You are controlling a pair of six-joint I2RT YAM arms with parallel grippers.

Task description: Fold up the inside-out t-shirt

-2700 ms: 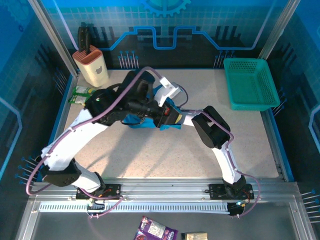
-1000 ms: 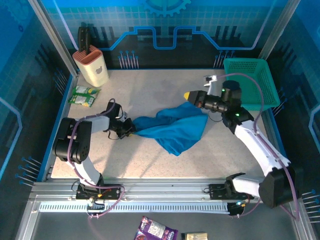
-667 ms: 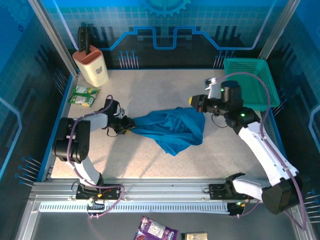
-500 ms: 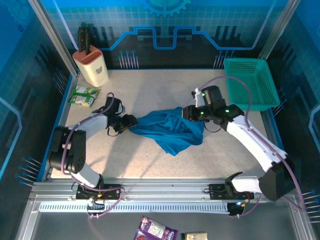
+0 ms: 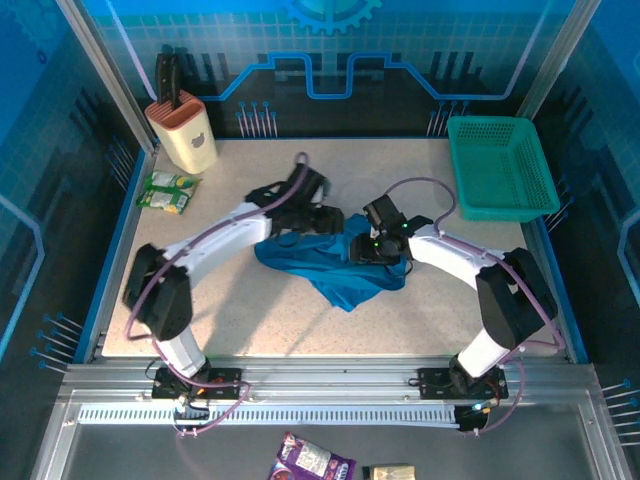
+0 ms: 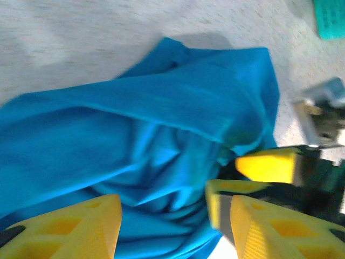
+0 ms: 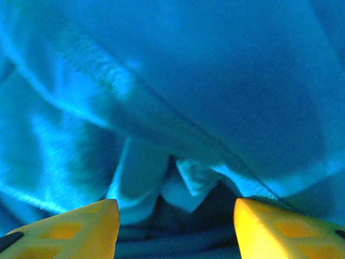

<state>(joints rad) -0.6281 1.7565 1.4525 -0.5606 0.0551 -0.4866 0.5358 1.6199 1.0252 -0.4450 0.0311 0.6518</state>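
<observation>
The bunched blue t-shirt [image 5: 340, 278] lies mid-frame on the worktop [image 5: 299, 150] in the top view. The left claw [image 6: 175, 218] and the right claw [image 7: 175, 216] are both spread over its folds.

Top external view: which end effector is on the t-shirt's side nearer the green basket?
The right end effector, at the right edge of the blue t-shirt toward the teal mesh basket; the left end effector sits farther left.

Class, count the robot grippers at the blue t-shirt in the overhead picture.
2: the left gripper at the t-shirt's far edge, the right gripper at its right side.
</observation>
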